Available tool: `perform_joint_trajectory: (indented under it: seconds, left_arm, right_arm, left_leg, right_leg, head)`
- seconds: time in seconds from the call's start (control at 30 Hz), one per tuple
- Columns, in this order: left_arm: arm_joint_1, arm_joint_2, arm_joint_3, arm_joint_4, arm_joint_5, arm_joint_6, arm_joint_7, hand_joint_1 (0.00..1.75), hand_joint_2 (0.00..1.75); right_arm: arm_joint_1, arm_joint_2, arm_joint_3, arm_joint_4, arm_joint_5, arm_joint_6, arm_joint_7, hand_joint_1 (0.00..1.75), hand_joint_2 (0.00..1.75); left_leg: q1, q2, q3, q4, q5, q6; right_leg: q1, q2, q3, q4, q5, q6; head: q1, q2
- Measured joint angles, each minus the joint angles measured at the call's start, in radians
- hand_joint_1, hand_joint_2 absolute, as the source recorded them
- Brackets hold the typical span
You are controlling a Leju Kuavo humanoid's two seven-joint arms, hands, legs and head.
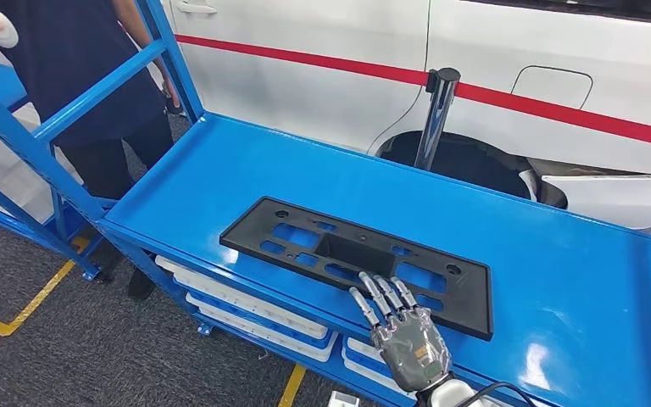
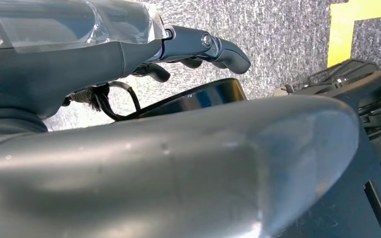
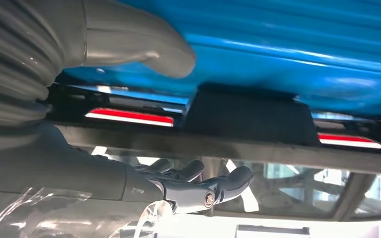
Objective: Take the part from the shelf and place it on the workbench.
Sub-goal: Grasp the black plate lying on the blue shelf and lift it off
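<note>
Now R hand (image 1: 400,326) fingertips on black part (image 1: 339,246), blue workbench (image 1: 576,280)

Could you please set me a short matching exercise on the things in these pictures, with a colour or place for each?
Things:
1. part
2. shelf top
3. barrier tape in front of the car
4. right hand

Descriptions:
A. red
B. black, tilted on the blue surface
C. blue
D. fingers over the part's near edge

Pairs: 1-B, 2-C, 3-A, 4-D
</note>
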Motion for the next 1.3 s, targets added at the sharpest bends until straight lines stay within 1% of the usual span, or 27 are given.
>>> perform_joint_trajectory:
  seconds: [0.27,0.6,0.9,1.3]
  left_arm:
    - [0.000,0.000,0.000,0.000,0.003,0.000,-0.002,0.00,0.00]
    - [0.000,0.000,0.000,0.000,0.003,0.000,-0.001,0.00,0.00]
    - [0.000,-0.001,0.000,0.000,-0.001,-0.002,-0.003,0.00,0.00]
    - [0.000,-0.004,0.000,0.000,-0.004,0.002,-0.002,0.00,0.00]
  right_arm:
    - [0.021,-0.015,-0.023,0.008,-0.010,-0.003,0.044,0.00,1.75]
    - [0.065,-0.041,-0.106,0.031,-0.050,-0.039,0.114,0.00,1.75]
    - [0.085,-0.046,-0.162,0.080,-0.080,-0.059,0.131,0.00,1.75]
    - [0.094,-0.047,-0.198,0.135,-0.093,-0.079,0.139,0.00,1.75]
  left_leg:
    - [0.000,0.000,0.001,0.000,-0.001,-0.001]
    - [0.000,0.000,0.003,0.000,-0.001,-0.001]
    - [0.000,0.000,0.008,0.000,-0.001,-0.002]
    - [0.001,0.000,0.013,0.000,-0.002,-0.003]
  right_leg:
    - [0.000,0.000,0.000,0.000,-0.001,-0.001]
    - [0.000,0.000,0.002,0.000,0.000,-0.001]
    - [0.000,0.000,0.006,0.000,-0.001,-0.001]
    - [0.000,0.000,0.012,-0.001,-0.001,-0.002]
  head:
    - [0.000,0.000]
    - [0.000,0.000]
    - [0.001,0.000]
    - [0.001,0.000]
